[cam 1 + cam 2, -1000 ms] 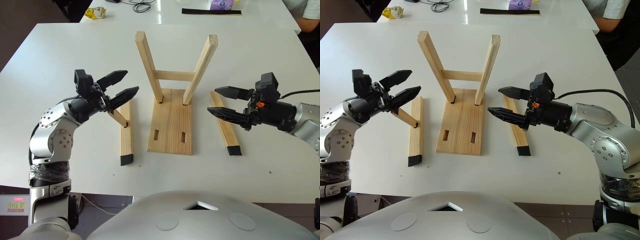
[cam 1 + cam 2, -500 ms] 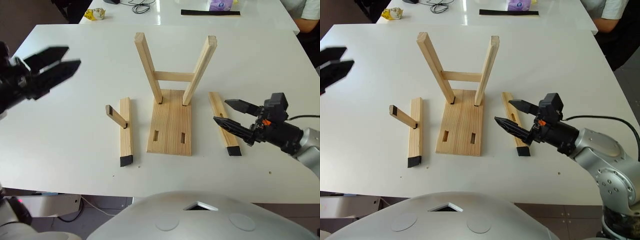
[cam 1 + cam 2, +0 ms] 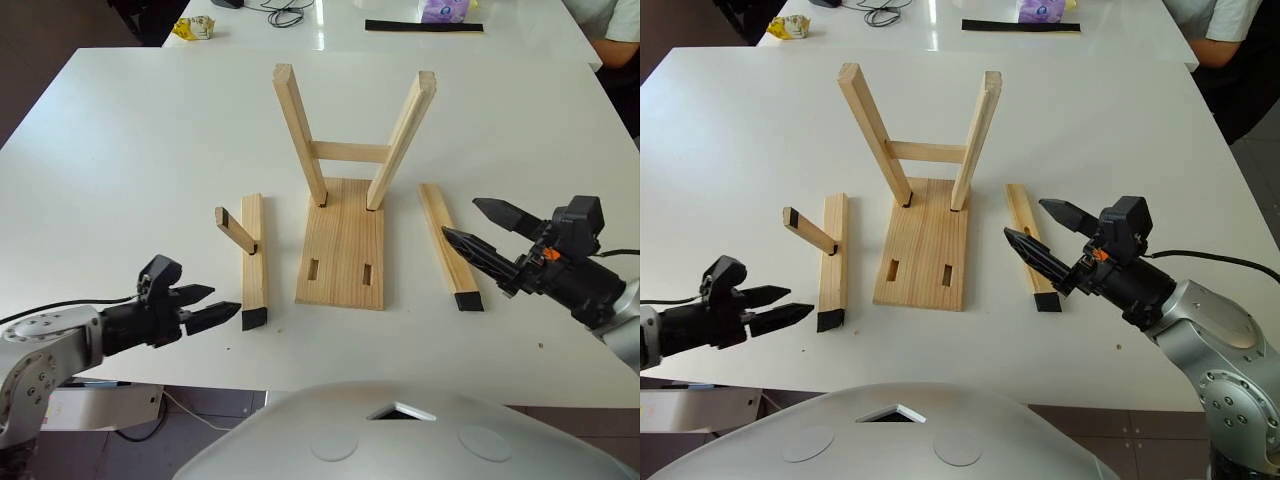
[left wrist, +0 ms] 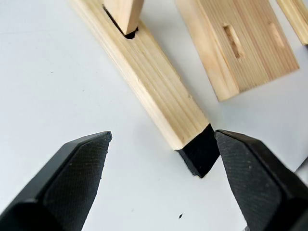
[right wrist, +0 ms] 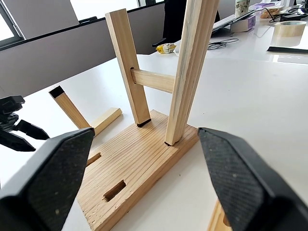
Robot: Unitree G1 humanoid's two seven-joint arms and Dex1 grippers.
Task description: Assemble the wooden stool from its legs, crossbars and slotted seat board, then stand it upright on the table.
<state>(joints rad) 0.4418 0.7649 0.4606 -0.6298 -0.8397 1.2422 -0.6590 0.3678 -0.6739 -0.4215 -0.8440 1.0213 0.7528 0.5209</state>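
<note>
The slotted seat board [image 3: 340, 250] lies flat mid-table with two legs [image 3: 298, 135] standing in its far slots, joined by a crossbar [image 3: 348, 152]. Its two near slots [image 3: 313, 270] are open. A loose leg [image 3: 253, 262] with a black end cap lies left of the board, a short crossbar [image 3: 233, 230] stuck slanting in it. Another loose leg [image 3: 449, 247] lies right of the board. My left gripper [image 3: 226, 300] is open, low near the table's front edge, its fingertips just left of the left leg's black cap [image 4: 199, 153]. My right gripper [image 3: 460, 218] is open well above the right leg.
The white table [image 3: 130, 150] has free room left, right and behind the stool parts. Its front edge runs close to my left gripper. A second table behind holds a yellow packet [image 3: 193, 27], cables [image 3: 285, 10] and a black strip [image 3: 423, 24].
My left arm dropped from high at the far left to the table's front edge, by the left leg's black cap. My right gripper drew back a little to the right.
</note>
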